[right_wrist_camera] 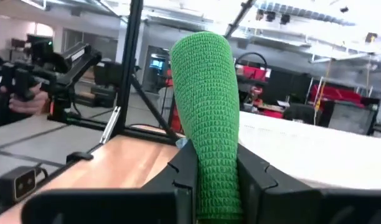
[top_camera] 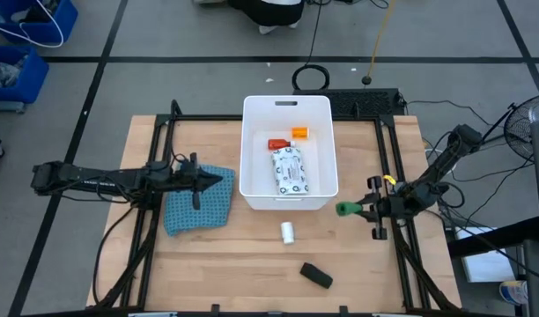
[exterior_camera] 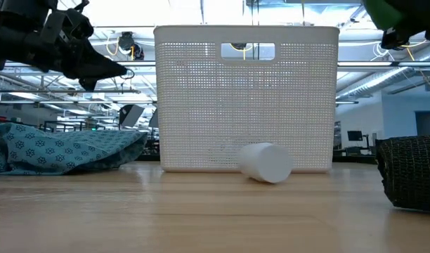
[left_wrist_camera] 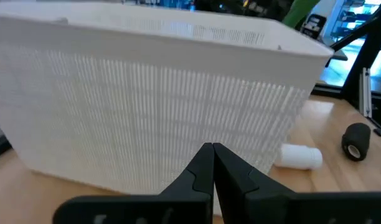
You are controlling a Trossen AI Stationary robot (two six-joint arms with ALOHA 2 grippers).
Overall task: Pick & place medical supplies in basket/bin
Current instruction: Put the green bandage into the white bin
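Observation:
The white bin (top_camera: 252, 176) stands mid-table on its base and holds the red bottle (top_camera: 277, 143), the orange bottle (top_camera: 299, 133) and the white printed packet (top_camera: 290, 172). The white roll (top_camera: 287, 232) lies on its side in front of the bin, and the black block (top_camera: 316, 275) lies nearer the near edge. My right gripper (top_camera: 349, 210), right of the bin's near corner, is part open, holding the green block (top_camera: 342, 209). My left gripper (top_camera: 224, 179) hovers shut over the blue-teal cloth (top_camera: 197, 207), just left of the bin. My right gripper pinches the green block between its two fingers (right_wrist_camera: 251, 173), on the block's lower part (right_wrist_camera: 216, 177). The fingers come level from the table's right. The block's free end (right_wrist_camera: 203, 56) sticks out past the fingertips toward the bin. It is lifted clear of the table (exterior_camera: 387, 13).
The cloth (exterior_camera: 60, 149) lies crumpled left of the bin. A black frame (top_camera: 388, 158) runs along the table's left, right and far sides. Blue crates (top_camera: 18, 44) sit on the floor far left. Bare wood lies between roll, black block (exterior_camera: 412, 172) and near edge.

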